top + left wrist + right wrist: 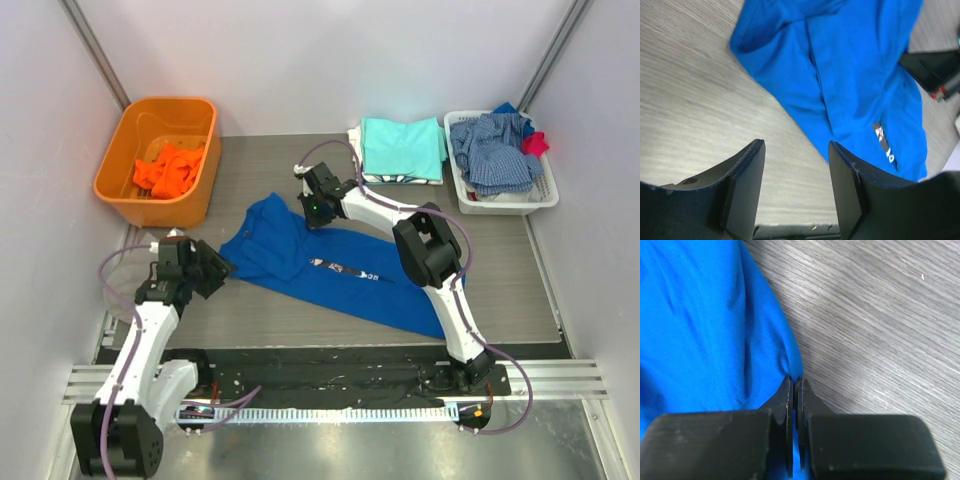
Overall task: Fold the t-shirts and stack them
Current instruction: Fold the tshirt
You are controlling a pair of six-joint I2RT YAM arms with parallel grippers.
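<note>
**Blue t-shirt** [330,272]: laid crumpled at the centre of the table [250,312], running from 10 o'clock to 4 o'clock, with the chest print [345,268] face up.

**Right gripper** [316,208] [794,382]: placed at the shirt's 12 o'clock edge. Its jaws are hidden beneath the wrist in the top view. Only in the right wrist view are they seen pressed together on a fold of the blue fabric's edge.

**Left gripper** [227,266] [795,150]: placed at the shirt's 9 o'clock corner. Only in the left wrist view are the fingers seen parted, with bare table between them.

**Recorded in the top view alone:**
- Orange bin [110,175] at 10 o'clock, with an orange garment [165,170] inside.
- Aqua t-shirt [403,147] at 1 o'clock, folded.
- White basket [505,203] at 2 o'clock, holding a checked garment [492,152] and a red cloth [537,143].
</note>
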